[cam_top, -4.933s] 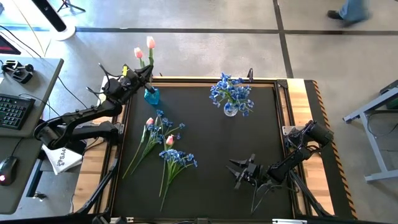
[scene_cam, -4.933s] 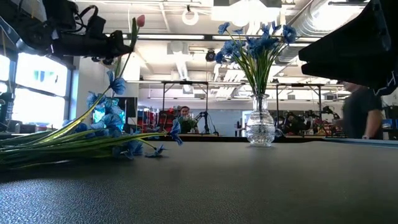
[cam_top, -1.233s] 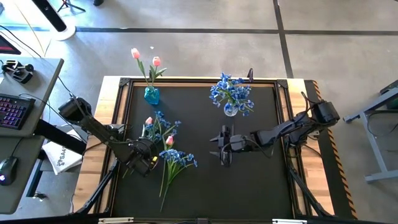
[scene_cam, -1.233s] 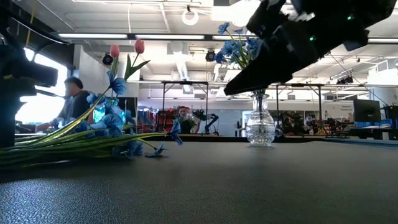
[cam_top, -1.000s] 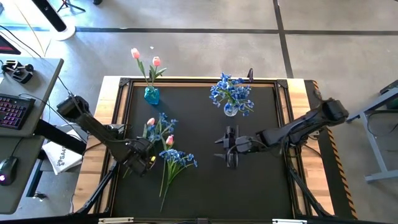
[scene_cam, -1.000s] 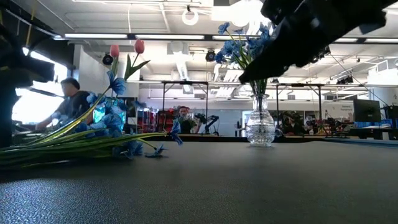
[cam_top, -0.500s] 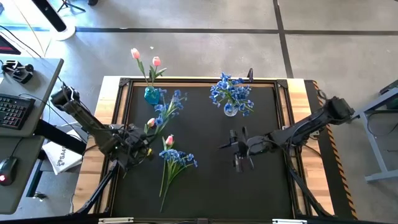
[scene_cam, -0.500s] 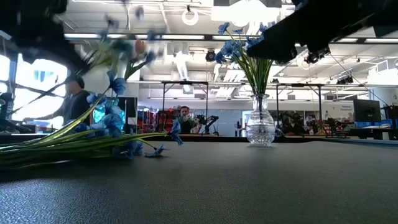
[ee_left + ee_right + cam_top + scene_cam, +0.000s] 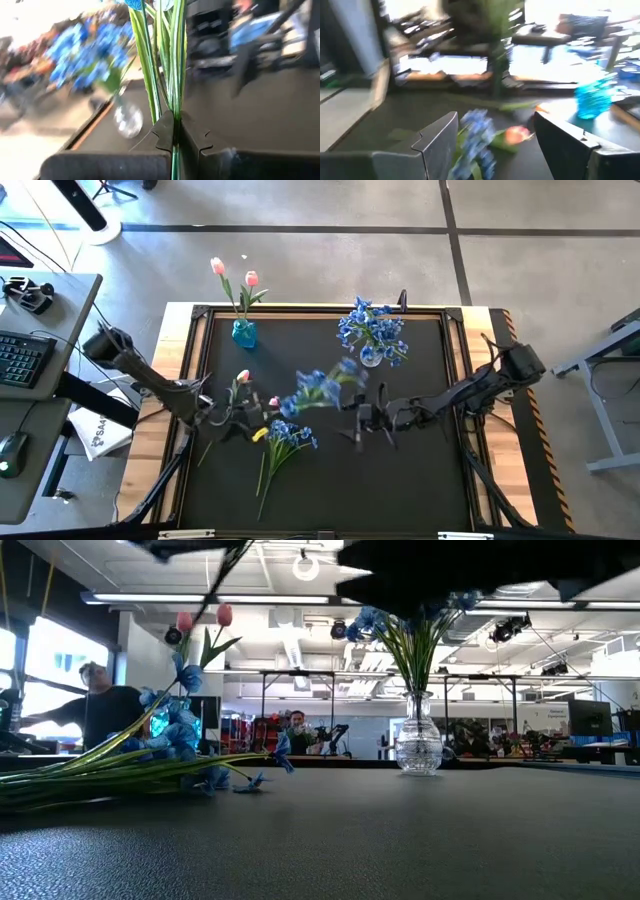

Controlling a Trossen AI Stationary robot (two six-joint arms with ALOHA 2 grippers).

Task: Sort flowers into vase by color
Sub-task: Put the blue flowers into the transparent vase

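My left gripper (image 9: pixel 240 421) is over the table's left half, shut on a bunch of small blue blossoms (image 9: pixel 320 386) that stretches rightward above the table. My right gripper (image 9: pixel 360 424) hovers open at mid-table, just right of those blossoms, touching nothing. Two pink tulips (image 9: pixel 241 378) and another blue bunch (image 9: pixel 285 434) lie flat on the mat; they also show in the right wrist view as a tulip (image 9: pixel 516 134) and a blue bunch (image 9: pixel 474 137). A blue vase (image 9: pixel 243 332) holds two pink tulips. A clear vase (image 9: pixel 371 355) holds blue flowers. My left gripper pinches the bunch's green stems (image 9: pixel 170 102) between its two fingers, low on the stems and far from the blossoms. Several stems pass together through the shut fingers (image 9: pixel 164 131). The bunch is lifted clear of the table and runs out beyond the fingertips toward the table's right.
The black mat's raised frame (image 9: pixel 320 308) borders the table. The clear vase (image 9: pixel 418 745) stands near the far edge, the blue vase (image 9: pixel 592 100) at the far left. A desk with a keyboard (image 9: pixel 22 358) is to the left. A person (image 9: pixel 110 710) sits beyond the table.
My left gripper took a blue bunch out of the pile and lifted it clear. It then swung the bunch round, so the blossoms that pointed at the far edge now point toward the table's right. My right gripper drifted right, then back left, staying open.
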